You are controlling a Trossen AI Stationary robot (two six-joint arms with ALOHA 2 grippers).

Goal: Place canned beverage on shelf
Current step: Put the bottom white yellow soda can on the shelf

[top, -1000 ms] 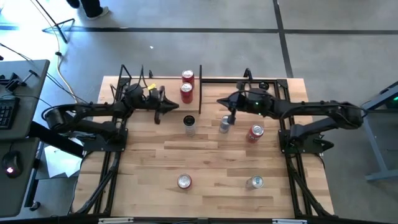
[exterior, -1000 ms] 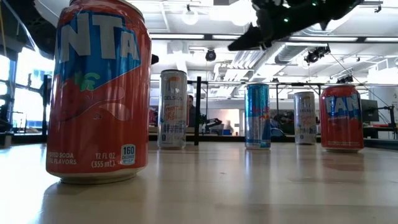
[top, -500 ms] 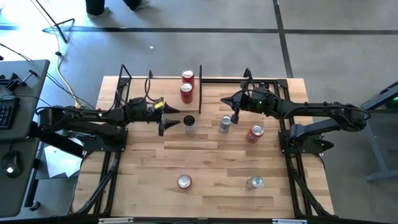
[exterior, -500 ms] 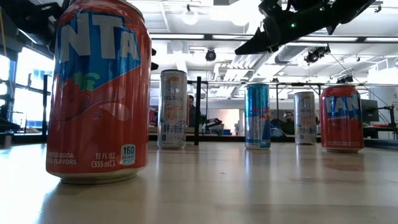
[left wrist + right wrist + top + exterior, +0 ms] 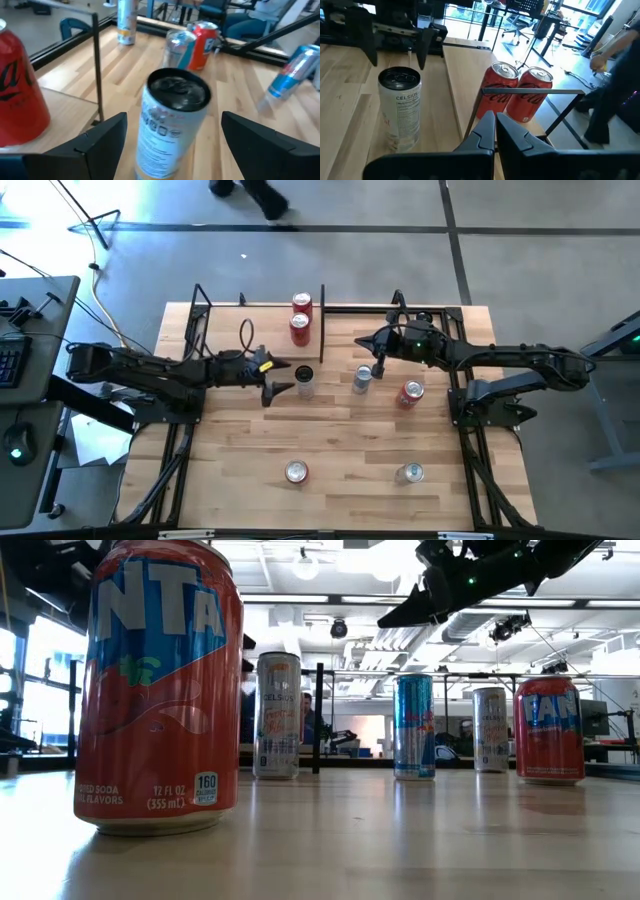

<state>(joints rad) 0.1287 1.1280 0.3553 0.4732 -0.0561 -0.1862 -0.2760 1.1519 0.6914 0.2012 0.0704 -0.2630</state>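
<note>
A white Celsius can [image 5: 304, 379] with a black top stands upright on the tabletop just near of the shelf [image 5: 235, 320], a pale board with black rod uprights. Two red cola cans [image 5: 300, 328] stand on the shelf's right end. My left gripper [image 5: 284, 377] is open at the can's left. In the left wrist view its fingers [image 5: 102, 137] stand wide to either side of the can [image 5: 172, 125], short of touching it. My right gripper [image 5: 378, 368] is shut and hovers to the right, above a blue-and-silver can [image 5: 362, 380]. In the right wrist view its shut fingers [image 5: 495, 131] touch nothing.
A red can [image 5: 410, 393] stands right of the blue-and-silver one. A red Fanta can [image 5: 296, 471] and a silver can [image 5: 410, 472] stand near the front edge; the Fanta can [image 5: 160, 690] fills the low view's left. A shelf upright [image 5: 96, 65] rises beside the white can.
My left gripper has swung away from the shelf toward the table's near edge, up to the white can. It has turned to point level at the can and has opened wide. The cans have stayed where they were.
</note>
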